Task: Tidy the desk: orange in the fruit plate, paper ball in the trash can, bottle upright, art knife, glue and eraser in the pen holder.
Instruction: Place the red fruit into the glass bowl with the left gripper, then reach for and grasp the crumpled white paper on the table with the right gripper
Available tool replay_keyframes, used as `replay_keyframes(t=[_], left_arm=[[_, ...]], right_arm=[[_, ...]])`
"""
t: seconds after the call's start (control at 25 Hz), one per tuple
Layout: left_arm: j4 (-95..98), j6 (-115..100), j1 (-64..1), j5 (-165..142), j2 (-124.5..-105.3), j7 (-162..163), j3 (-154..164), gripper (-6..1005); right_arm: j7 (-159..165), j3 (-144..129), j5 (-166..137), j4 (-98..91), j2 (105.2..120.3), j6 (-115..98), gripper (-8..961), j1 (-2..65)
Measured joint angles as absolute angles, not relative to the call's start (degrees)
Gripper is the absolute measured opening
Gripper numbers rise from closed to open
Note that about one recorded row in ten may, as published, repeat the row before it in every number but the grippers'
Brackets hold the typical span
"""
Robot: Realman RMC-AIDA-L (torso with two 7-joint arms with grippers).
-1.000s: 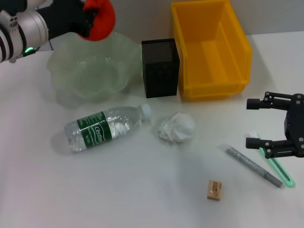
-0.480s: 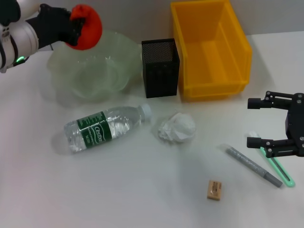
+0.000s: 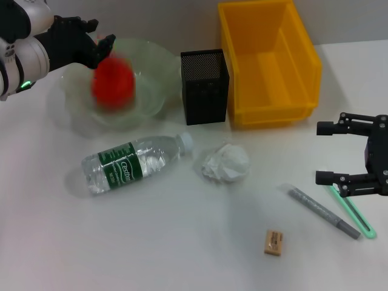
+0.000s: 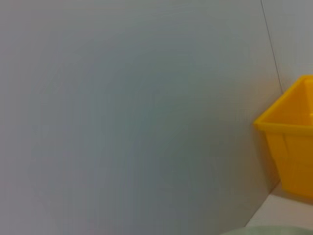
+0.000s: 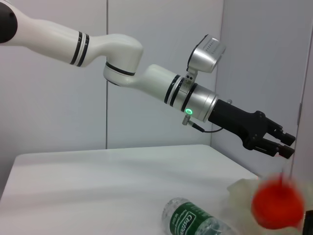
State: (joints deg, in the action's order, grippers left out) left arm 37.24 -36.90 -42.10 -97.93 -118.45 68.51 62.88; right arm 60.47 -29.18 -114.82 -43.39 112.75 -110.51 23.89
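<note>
Left arm reaches in from the table's left edge, its left gripper (image 3: 97, 41) raised above the rear left rim of the fruit plate (image 3: 151, 66), fingers spread and holding nothing. The single orange (image 3: 113, 83), motion-blurred, lies apart from the fingers and over the plate's basin; the right wrist view shows it below the fingertips. Right gripper (image 3: 327, 153) hovers at the table's right side, jaws wide and empty, above one green-handled art knife (image 3: 351, 213) beside one grey glue stick (image 3: 323, 212). One bottle (image 3: 133, 162) lies on its side in front of the plate; one paper ball (image 3: 225, 162) and one eraser (image 3: 273, 242) rest on the table; one pen holder (image 3: 205, 86) stands just beside one trash can (image 3: 270, 60).
</note>
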Motion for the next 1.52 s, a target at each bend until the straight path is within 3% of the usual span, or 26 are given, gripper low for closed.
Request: replay_keyframes(t=[0.4,0.64,1.12,1.36,1.52], left_arm=[[37.90,-38.41,-41.69,-96.59,-118.54,70.24,64.08,625],[39.12,-50.67,-40.09,-95.27,-117.67,72.16,60.37,731],[38.65,-69.45,-32.65,-96.27,-115.17,71.49,54.51,722],[36.11,-69.55,-31.33,-98.79,-115.28,71.39,55.43,722],[35.62,-69.11,-30.50,-98.92,-115.92,69.96,55.25,722]], right_arm=[[60.47,-29.18,-114.83,-43.51,112.75,-110.04,825,23.76],[60.47,-29.02,-114.82,-43.51,112.77,-110.03,825,23.58],[60.65,-28.79,-114.78,-44.03,112.97,-110.09,825,23.59],[66.41,-27.03,-114.77,-46.34,113.12,-109.77,826,24.46],[74.98,-26.94,-114.98,-52.09,114.09,-107.19,826,25.19]])
